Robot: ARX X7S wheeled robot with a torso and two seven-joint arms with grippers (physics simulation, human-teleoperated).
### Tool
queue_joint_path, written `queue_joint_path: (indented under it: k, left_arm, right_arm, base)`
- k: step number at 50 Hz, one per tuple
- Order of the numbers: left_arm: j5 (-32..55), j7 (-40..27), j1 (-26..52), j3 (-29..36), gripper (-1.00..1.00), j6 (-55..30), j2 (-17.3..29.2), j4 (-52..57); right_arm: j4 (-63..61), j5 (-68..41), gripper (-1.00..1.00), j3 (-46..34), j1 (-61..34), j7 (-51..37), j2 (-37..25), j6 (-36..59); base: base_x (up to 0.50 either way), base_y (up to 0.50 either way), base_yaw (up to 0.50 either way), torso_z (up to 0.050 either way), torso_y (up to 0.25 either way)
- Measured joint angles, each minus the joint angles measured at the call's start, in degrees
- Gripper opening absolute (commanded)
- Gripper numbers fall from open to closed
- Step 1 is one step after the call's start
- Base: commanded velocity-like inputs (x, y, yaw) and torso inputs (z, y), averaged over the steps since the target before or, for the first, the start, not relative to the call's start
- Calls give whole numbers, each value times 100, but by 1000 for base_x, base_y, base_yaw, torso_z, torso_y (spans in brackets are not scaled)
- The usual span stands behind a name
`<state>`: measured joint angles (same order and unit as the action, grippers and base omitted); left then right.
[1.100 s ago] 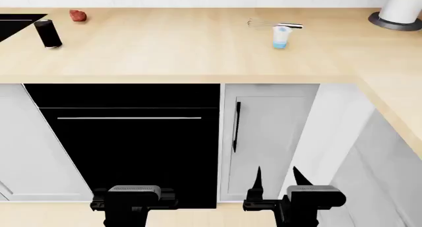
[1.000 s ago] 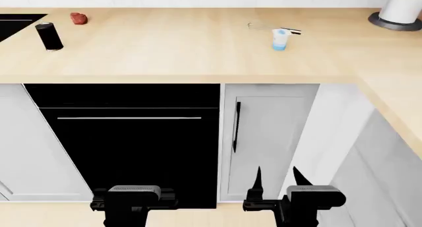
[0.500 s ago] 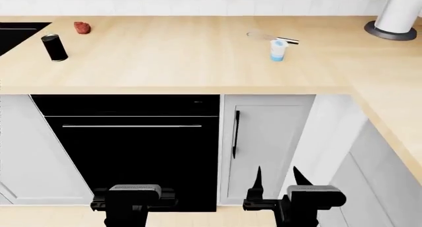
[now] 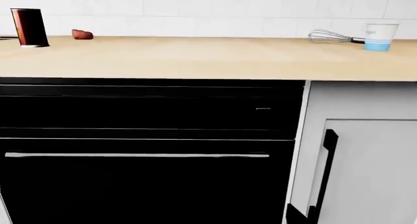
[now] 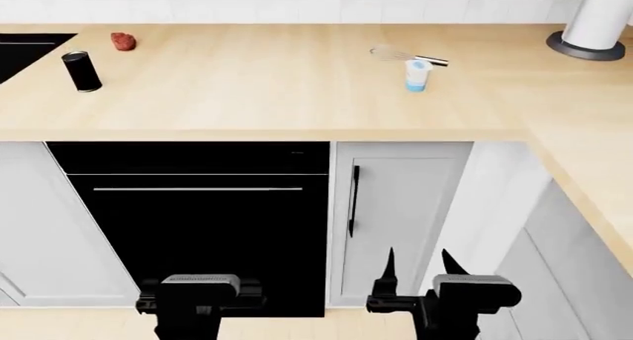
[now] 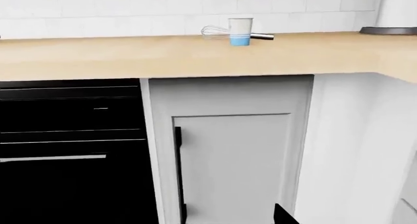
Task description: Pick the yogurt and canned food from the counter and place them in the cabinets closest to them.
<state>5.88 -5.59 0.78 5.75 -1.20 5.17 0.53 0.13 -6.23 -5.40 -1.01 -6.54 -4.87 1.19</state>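
Note:
The yogurt (image 5: 419, 75), a white cup with a light blue band, stands on the beige counter (image 5: 257, 88) right of the middle, beside a wire whisk (image 5: 408, 57). It also shows in the right wrist view (image 6: 239, 31) and the left wrist view (image 4: 380, 37). The canned food (image 5: 81, 71), a slim black can, stands at the counter's left near the sink (image 5: 25, 47); it also shows in the left wrist view (image 4: 29, 28). My left gripper (image 5: 201, 287) and right gripper (image 5: 419, 270) hang low in front of the cabinets, far below both objects, open and empty.
A red lump of meat (image 5: 123, 41) lies behind the can. A white paper towel roll (image 5: 598, 18) stands at the back right corner. A black dishwasher (image 5: 198, 221) is under the counter, with a white cabinet door (image 5: 396, 221) and black handle (image 5: 353, 201) to its right.
The head view has shifted, so the counter sits lower in the picture and the tiled wall shows. Both grippers stay low and empty. The yogurt and can stay in place.

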Motion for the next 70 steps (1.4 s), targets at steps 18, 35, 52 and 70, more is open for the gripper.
queue_joint_path:
  k: [18, 35, 52, 70]
  left_arm:
    - [822, -636, 898, -383, 100, -2712, 314, 2542]
    - [1764, -1265, 2238, -987, 100, -5462, 516, 4646]
    - [3830, -3590, 1718, -124, 100, -3893, 2866, 5706]
    - [3933, -5095, 1615, 1752, 100, -1816, 4777, 5837]
  right_arm:
    - [-2856, -976, 100, 374, -973, -724, -389, 3465]
    - [-5092, -2102, 100, 990, -2977, -1455, -480, 7024]
    - [-5842, -5731, 100, 258, -3591, -4704, -2225, 6376]
    - [-5985, -5410, 100, -6726, -6639, -7483, -5120, 1600]
  base:
    - [0, 0, 0, 0, 0]
    - [0, 0, 0, 0, 0]
    - [0, 0, 0, 0, 0]
    - [0, 0, 0, 0, 0]
